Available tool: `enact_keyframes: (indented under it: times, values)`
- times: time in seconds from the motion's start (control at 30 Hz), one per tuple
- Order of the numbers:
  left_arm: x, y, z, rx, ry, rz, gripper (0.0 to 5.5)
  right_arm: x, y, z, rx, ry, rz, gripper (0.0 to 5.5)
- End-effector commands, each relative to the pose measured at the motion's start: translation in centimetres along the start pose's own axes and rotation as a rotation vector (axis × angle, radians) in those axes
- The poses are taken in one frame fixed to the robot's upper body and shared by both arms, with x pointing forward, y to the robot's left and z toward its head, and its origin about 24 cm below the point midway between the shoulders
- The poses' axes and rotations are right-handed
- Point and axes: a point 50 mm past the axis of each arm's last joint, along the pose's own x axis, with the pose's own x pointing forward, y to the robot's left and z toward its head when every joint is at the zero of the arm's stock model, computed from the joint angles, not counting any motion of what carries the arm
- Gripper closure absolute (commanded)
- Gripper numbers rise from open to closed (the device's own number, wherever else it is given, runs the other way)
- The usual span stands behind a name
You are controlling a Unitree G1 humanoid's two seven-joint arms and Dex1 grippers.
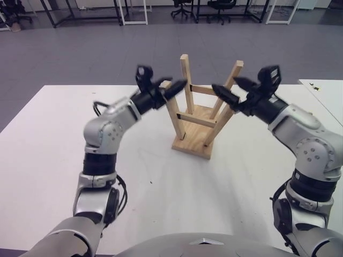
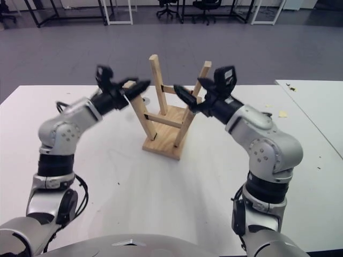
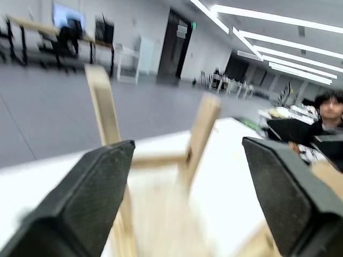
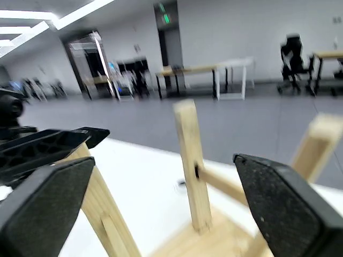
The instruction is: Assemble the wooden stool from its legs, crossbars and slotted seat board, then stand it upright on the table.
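The wooden stool stands upside down in the middle of the white table (image 1: 64,150), its seat board (image 1: 193,143) flat on the table and its legs pointing up. Crossbars (image 1: 202,90) join the legs. My left gripper (image 1: 178,82) is open at the top of the near left leg (image 1: 174,115), with a finger on each side of it. My right gripper (image 1: 224,83) is open just above the near right leg (image 1: 217,128). In the left wrist view the wide-apart fingers (image 3: 91,198) frame the far legs (image 3: 104,107). The right wrist view shows a leg (image 4: 190,160) between its fingers (image 4: 278,203).
A second white table (image 1: 321,88) stands close by on the right. The table has free room in front of the stool and to both sides. Beyond its far edge lies grey floor with desks and chairs (image 1: 182,8).
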Motion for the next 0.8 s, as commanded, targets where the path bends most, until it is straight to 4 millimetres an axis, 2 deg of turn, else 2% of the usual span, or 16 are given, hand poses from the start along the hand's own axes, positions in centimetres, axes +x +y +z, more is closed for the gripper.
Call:
enact_keyframes:
  times: [0.03,0.1,0.17,0.2,0.27,0.33,0.4,0.43,0.5,0.53,0.6,0.67,0.7,0.73,0.77,0.8]
  values:
    - [-1.9,0.4,3.6,0.107,-0.091,0.061,1.80,-0.8,-1.5,3.8,-0.012,-0.147,-0.049,0.67]
    - [-3.2,0.8,3.2,0.124,-0.082,0.113,1.80,-1.0,-4.2,2.4,-0.089,-0.024,-0.203,0.67]
    - [-4.8,1.3,2.3,0.136,-0.064,0.185,1.80,-0.4,-5.6,-0.6,-0.191,0.137,-0.251,0.67]
    - [-5.4,1.5,2.0,0.140,-0.063,0.214,1.80,-0.1,-5.6,-2.0,-0.242,0.194,-0.226,0.67]
    - [-7.1,2.3,1.8,0.147,-0.084,0.300,1.80,0.8,-3.9,-4.3,-0.328,0.256,-0.069,0.67]
    - [-9.3,3.8,1.5,0.162,-0.101,0.432,1.80,1.3,-1.6,-5.0,-0.420,0.239,0.102,0.67]
    - [-12.6,5.9,0.3,0.169,-0.067,0.624,1.80,1.3,1.2,-4.9,-0.450,0.190,0.262,0.67]
    - [-14.6,6.6,-1.0,0.182,-0.006,0.717,1.80,1.2,2.7,-4.8,-0.466,0.173,0.333,0.67]
    - [-16.6,6.8,-3.3,0.259,0.149,0.785,1.80,1.2,4.5,-4.2,-0.529,0.133,0.380,0.67]
    - [-17.0,6.6,-4.4,0.299,0.223,0.782,1.80,1.4,5.0,-3.3,-0.561,0.101,0.363,0.67]
    - [-17.1,5.7,-6.5,0.322,0.320,0.746,1.80,1.7,5.0,1.1,-0.625,-0.043,0.259,0.67]
    - [-16.6,4.3,-7.9,0.313,0.379,0.671,1.80,0.9,3.3,6.8,-0.635,-0.206,0.081,0.67]
    - [-16.3,3.4,-8.8,0.328,0.434,0.604,1.80,0.0,1.0,8.9,-0.641,-0.238,-0.065,0.67]
    - [-16.2,2.7,-9.6,0.347,0.501,0.546,1.80,-1.1,-2.0,9.6,-0.642,-0.208,-0.223,0.67]
    - [-16.3,2.4,-10.6,0.380,0.583,0.496,1.80,-2.1,-5.5,8.9,-0.606,-0.150,-0.363,0.67]
    - [-16.7,2.5,-11.7,0.441,0.679,0.463,1.80,-3.0,-9.3,6.2,-0.536,-0.056,-0.491,0.67]
